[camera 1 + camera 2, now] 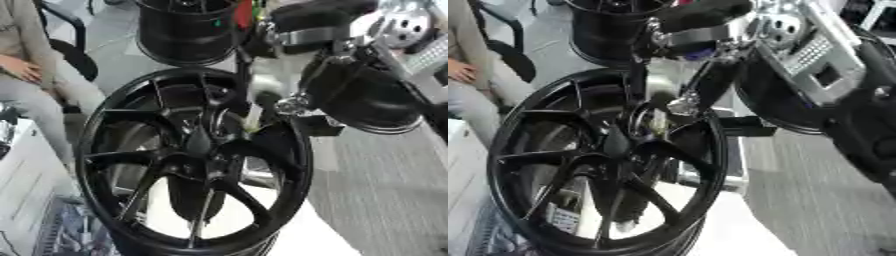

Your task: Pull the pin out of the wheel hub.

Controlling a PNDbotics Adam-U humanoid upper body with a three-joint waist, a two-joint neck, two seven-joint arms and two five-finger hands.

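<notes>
Right hand [229, 102] over wheel hub [197, 162], fingers hidden.

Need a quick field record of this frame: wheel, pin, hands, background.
wheel: black spoked wheel, lying flat, filling the view
pin: cannot make out
right hand: black, reaching down to the wheel's upper spokes; fingers unclear
left hand: not in view
behind: second black wheel; seated person at left edge, not touching

Black wheel hub [197, 165] lies on white surface [306, 240].
</notes>
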